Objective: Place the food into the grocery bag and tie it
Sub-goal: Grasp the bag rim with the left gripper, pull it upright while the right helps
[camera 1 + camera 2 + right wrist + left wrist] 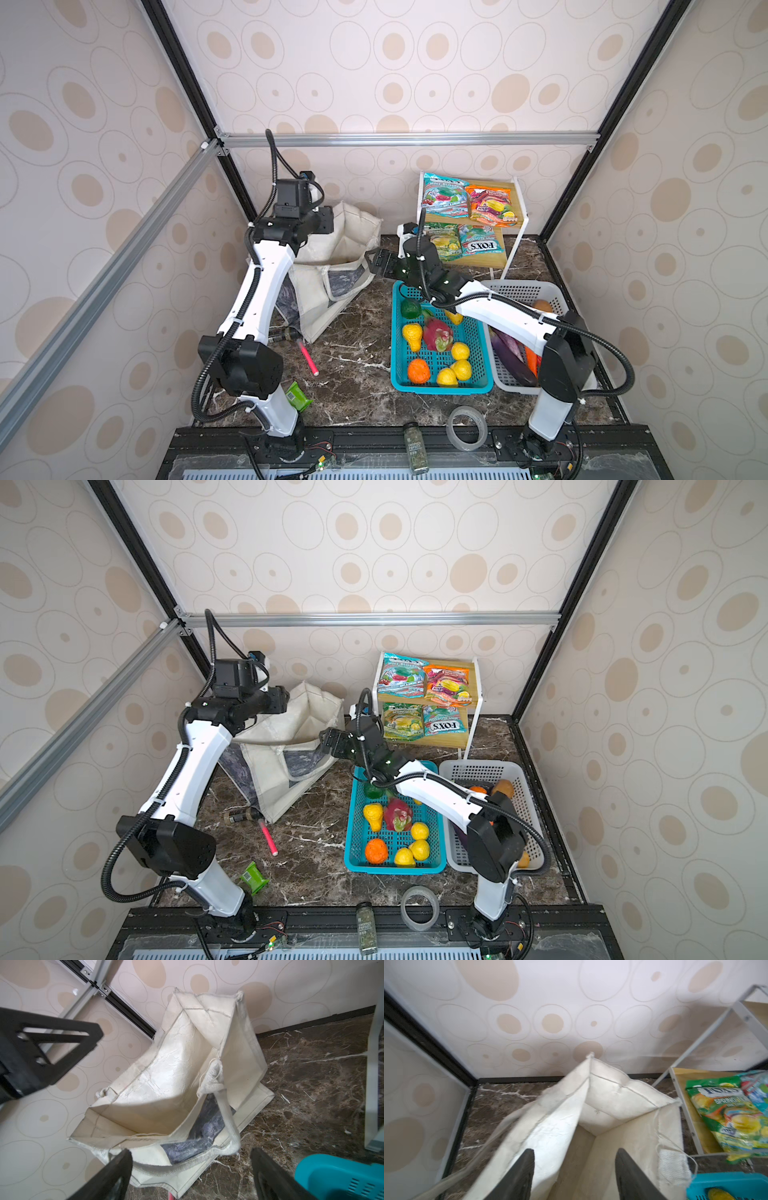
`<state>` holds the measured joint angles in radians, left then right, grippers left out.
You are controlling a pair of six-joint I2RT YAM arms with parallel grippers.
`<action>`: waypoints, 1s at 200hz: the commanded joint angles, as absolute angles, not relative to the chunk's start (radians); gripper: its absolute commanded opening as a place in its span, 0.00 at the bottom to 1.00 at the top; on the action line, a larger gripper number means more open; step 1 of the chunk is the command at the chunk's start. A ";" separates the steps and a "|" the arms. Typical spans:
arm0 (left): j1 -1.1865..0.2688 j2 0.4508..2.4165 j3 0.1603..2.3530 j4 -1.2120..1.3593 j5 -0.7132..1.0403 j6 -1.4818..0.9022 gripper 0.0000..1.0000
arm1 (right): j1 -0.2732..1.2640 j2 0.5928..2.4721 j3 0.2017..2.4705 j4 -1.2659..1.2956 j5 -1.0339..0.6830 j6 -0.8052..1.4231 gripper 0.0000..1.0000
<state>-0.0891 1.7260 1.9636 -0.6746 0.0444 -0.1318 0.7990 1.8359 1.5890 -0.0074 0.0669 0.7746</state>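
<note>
Your left claw [574,1150] stands open, over the mouth of the grocery bag [166,1068], with nothing between its fingers. Your right claw [190,1150] is wide open and empty beside the bag.

So the left arm [259,286] is stretched up and forward, wrist tipped down, and the left gripper [574,1153] has its jaws apart, nothing pinched. The right arm [498,311] runs low, reaching leftward, with the right gripper [191,1152] spread wide, empty too.
</note>
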 commanded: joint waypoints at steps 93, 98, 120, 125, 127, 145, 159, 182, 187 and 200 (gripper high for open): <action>0.020 1.964 2.177 -0.807 -0.018 0.072 0.71 | 0.821 2.001 1.757 -0.175 0.034 0.792 0.37; 0.020 1.957 2.173 -0.806 -0.010 0.082 0.71 | 0.814 1.997 1.755 -0.185 0.016 0.776 0.33; 0.020 1.938 2.156 -0.821 0.016 0.108 0.71 | 0.791 1.974 1.770 -0.287 -0.026 0.672 0.22; 0.019 1.933 2.148 -0.826 0.028 0.110 0.71 | 0.788 1.968 1.772 -0.315 -0.020 0.649 0.19; 0.018 1.933 2.148 -0.827 0.032 0.110 0.71 | 0.786 1.965 1.772 -0.323 -0.018 0.645 0.18; 0.009 1.926 2.137 -0.857 0.055 0.105 0.72 | 0.771 1.944 1.755 -0.358 -0.003 0.605 0.12; -0.007 1.915 2.114 -0.871 0.069 0.113 0.73 | 0.758 1.933 1.736 -0.349 -0.001 0.599 0.10; -0.020 1.918 2.074 -0.871 0.166 0.103 0.87 | 0.750 1.933 1.749 -0.366 0.007 0.568 0.11; -0.027 1.920 2.069 -0.871 0.166 0.103 0.87 | 0.749 1.933 1.754 -0.373 0.008 0.561 0.11; -0.042 1.931 2.054 -0.863 0.141 0.111 0.85 | 0.750 1.932 1.764 -0.391 0.014 0.545 0.11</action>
<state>-0.0135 1.9228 2.0781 -0.8280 0.1009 0.0807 0.7509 1.9709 1.7481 -0.3325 -0.0032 0.6022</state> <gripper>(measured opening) 0.863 0.108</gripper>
